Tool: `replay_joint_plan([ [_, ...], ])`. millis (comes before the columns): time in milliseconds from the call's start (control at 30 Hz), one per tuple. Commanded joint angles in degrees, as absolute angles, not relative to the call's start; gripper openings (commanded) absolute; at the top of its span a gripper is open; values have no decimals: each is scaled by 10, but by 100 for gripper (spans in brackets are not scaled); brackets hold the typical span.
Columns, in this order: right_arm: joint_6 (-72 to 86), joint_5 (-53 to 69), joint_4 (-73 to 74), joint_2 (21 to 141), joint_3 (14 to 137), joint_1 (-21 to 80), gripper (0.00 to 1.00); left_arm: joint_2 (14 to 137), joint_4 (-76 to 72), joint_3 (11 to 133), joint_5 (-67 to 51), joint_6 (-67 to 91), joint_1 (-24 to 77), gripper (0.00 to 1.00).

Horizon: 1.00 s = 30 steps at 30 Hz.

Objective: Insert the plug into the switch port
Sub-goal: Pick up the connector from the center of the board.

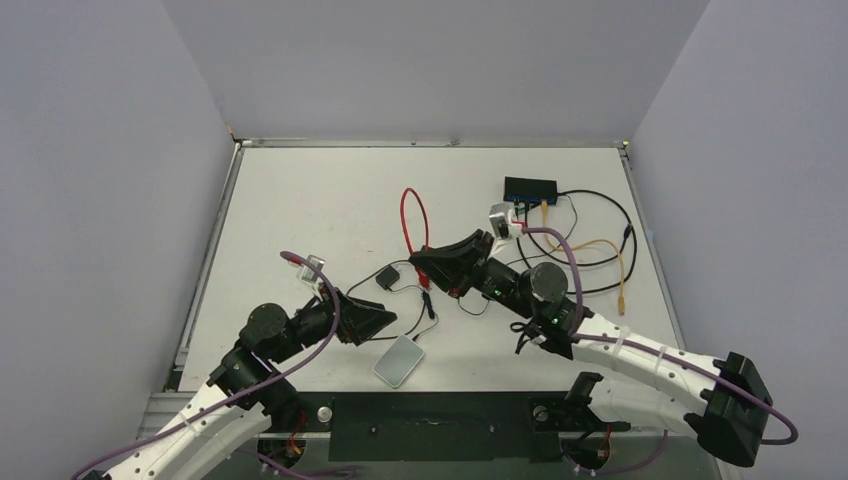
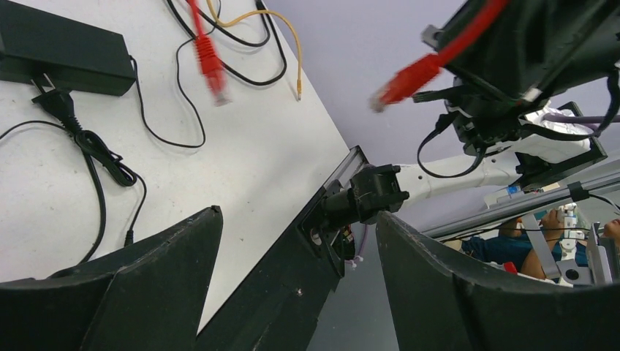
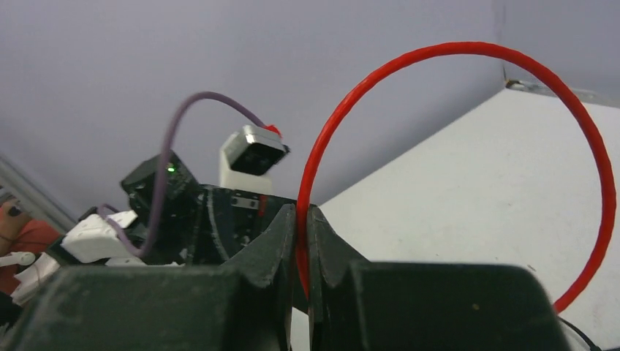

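**Plug in the air, switch at the far right of the desk**

Desk (image 1: 300, 200): white, walled on three sides by grey panels, strewn with cables on its right half.

Right arm (image 1: 620, 345): reaches in toward mid-desk. Its jaws are closed, pinching the red cable (image 3: 599, 168) between the tips. From the pinch the cable rises in a tall round loop and comes back down toward the desk.

Left arm (image 1: 250, 360): stretched well above the near-left part of the desk. Its jaws stand wide apart with nothing between them, pointing toward the right arm.

Switch (image 1: 530, 187): flat black box with a blue face, on the desk at the far right, well apart from both arms. Black and orange cables (image 1: 600, 245) run from its near side. Single ports are too small to make out.

Grey pad (image 1: 400, 361): rounded square, lying flat near the front edge, just beside the left jaws.

Adapter brick (image 2: 66, 47): black, between the two arms, a black power lead at its side.

Plug (image 2: 409, 77): red, sticking out from the right jaws, off the desk, nowhere near the switch.

Second red plug (image 2: 208, 62): the cable's other end, blurred, over the desk near the black leads.
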<state>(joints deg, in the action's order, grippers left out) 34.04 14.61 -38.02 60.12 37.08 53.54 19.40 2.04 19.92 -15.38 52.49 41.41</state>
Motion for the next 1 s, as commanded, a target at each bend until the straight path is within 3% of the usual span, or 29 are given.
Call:
replay_joint_plan([
  [0,350,182,-451,535,356,551,0,204,-53,194,-180,518,409,75],
  [600,290,113,-378,480,366,682,0,287,-191,174,-221,562,406,75],
  [967,260,99,-376,537,405,707,0,277,-111,198,-216,560,405,67],
])
